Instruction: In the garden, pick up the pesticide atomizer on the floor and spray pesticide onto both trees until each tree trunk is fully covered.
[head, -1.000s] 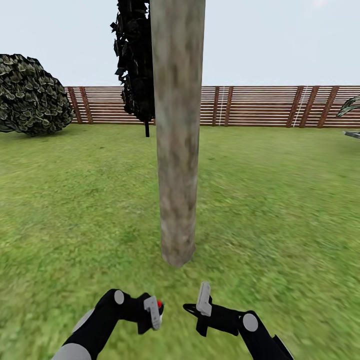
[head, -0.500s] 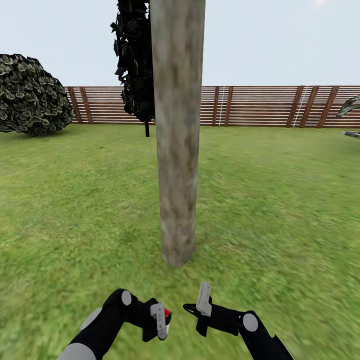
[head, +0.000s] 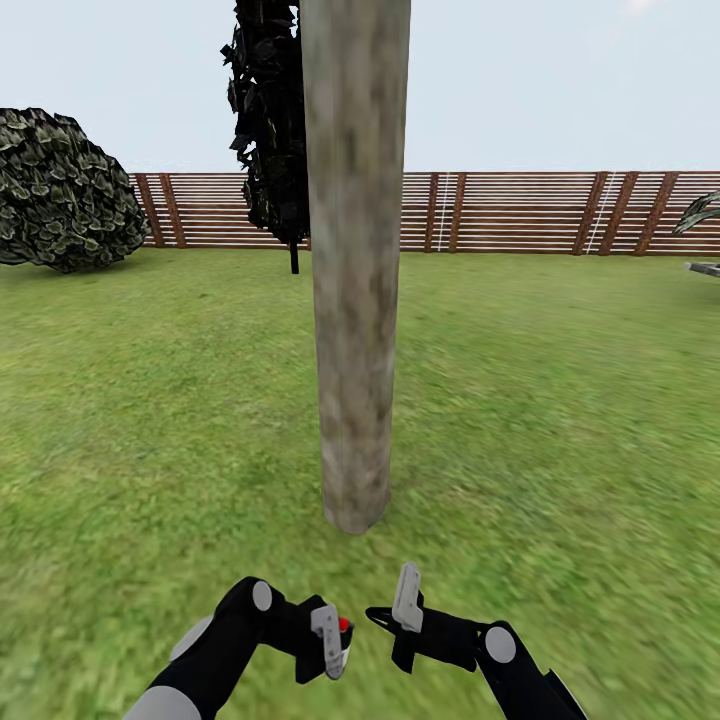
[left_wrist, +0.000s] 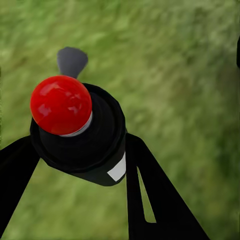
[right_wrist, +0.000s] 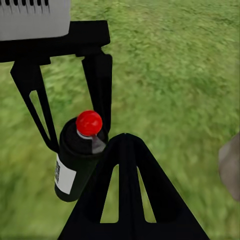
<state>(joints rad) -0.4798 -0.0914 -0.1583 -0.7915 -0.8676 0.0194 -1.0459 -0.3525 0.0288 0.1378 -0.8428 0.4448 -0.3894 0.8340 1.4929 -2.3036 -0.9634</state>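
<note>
One tree trunk (head: 355, 300), thick and mottled grey-beige, rises from the lawn straight ahead of me; its leaves are above the picture. My left gripper (head: 338, 655) hangs low in front of the trunk's base, shut on the pesticide atomizer (head: 343, 632), a black bottle with a red ball top. In the left wrist view, the atomizer (left_wrist: 75, 135) sits between the black fingers (left_wrist: 145, 175). The right wrist view has the left gripper (right_wrist: 79, 137) clamping the bottle (right_wrist: 75, 165) above grass. My right gripper (head: 374, 613) is shut on nothing, just right of the bottle. No pesticide shows on the bark.
A dark, thin-trunked tree (head: 270, 130) stands behind the trunk. A round bush (head: 65, 190) sits at the far left. A brown slat fence (head: 520, 212) closes the lawn's far side. Palm fronds (head: 700, 210) poke in at the right edge. Open grass (head: 560, 400) lies on both sides.
My left gripper has carried the atomizer to the right and a little lower in the head view, closer to the right gripper. The right arm and the camera have not moved.
</note>
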